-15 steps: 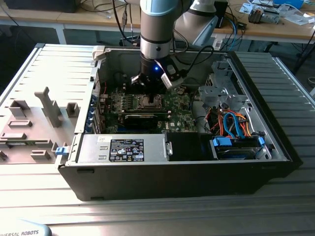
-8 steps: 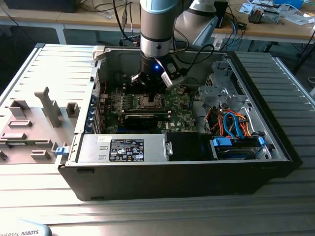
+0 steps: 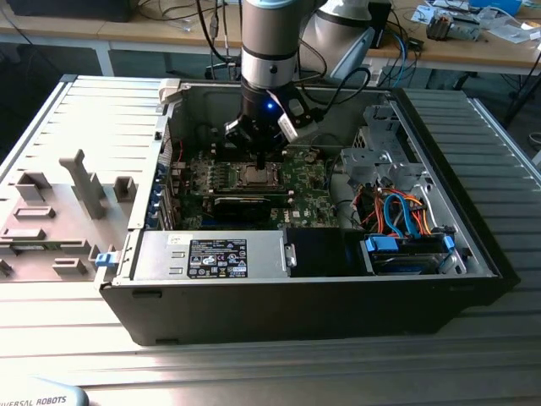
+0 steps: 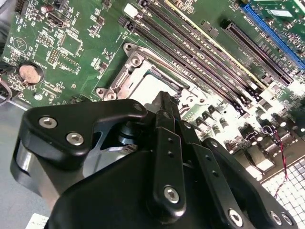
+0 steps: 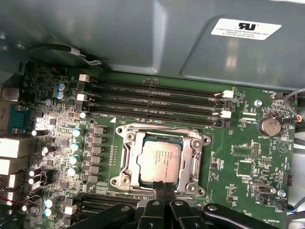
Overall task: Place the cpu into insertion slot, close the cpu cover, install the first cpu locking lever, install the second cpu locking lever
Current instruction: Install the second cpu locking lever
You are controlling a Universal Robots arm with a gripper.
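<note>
Silver-grey cpu (image 5: 159, 160) sits flat in the insertion slot (image 5: 125, 162) in the first wrist view, cpu cover (image 5: 193, 157) down around it as a frame, chip showing through its window. My gripper (image 5: 163, 187) has fingers pressed together, tips at the socket's near edge, likely working the latch hardware there. Second wrist view: closed fingers (image 4: 167, 138) point down at the same socket, memory slots (image 4: 200, 52) beyond. Exterior view: my gripper (image 3: 259, 162) hangs straight over the green motherboard (image 3: 300, 182) inside the open computer case (image 3: 254, 313).
</note>
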